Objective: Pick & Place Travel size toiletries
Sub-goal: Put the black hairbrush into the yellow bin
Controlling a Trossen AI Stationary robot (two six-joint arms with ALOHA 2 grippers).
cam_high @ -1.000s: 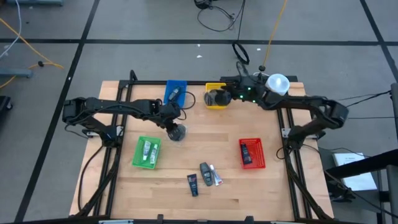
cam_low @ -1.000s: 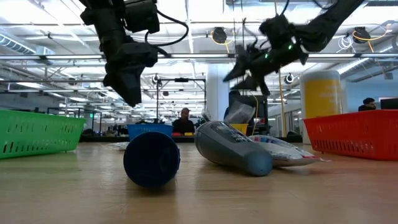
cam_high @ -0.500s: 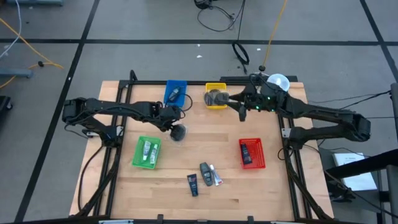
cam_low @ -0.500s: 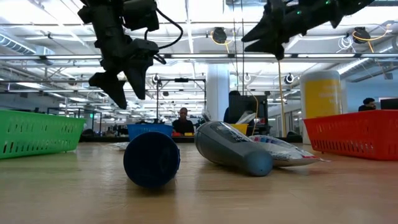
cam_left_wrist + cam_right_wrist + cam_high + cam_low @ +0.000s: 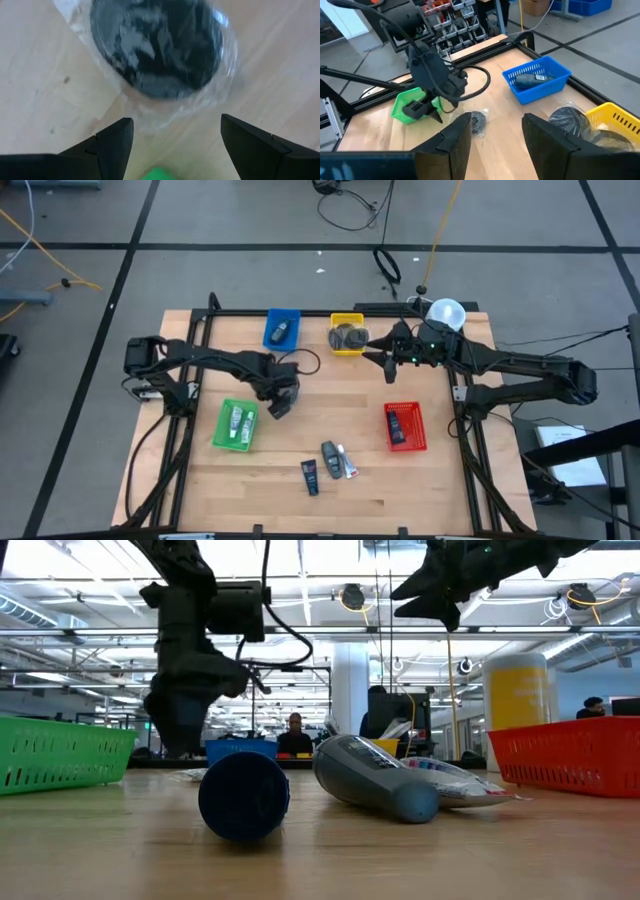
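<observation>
Dark round disc (image 5: 156,47) in clear crinkly wrap, on table.

Wooden table (image 5: 330,410) with trays (image 5: 236,425), toiletries (image 5: 330,460)

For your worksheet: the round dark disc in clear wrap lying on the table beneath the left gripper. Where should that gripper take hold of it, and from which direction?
Probably straight down from above: the disc lies flat on the table, under the open left gripper. Grip across its width, on opposite rim edges, which the fingers do not yet straddle. The loose wrap may slip, so pinch the disc itself.
</observation>
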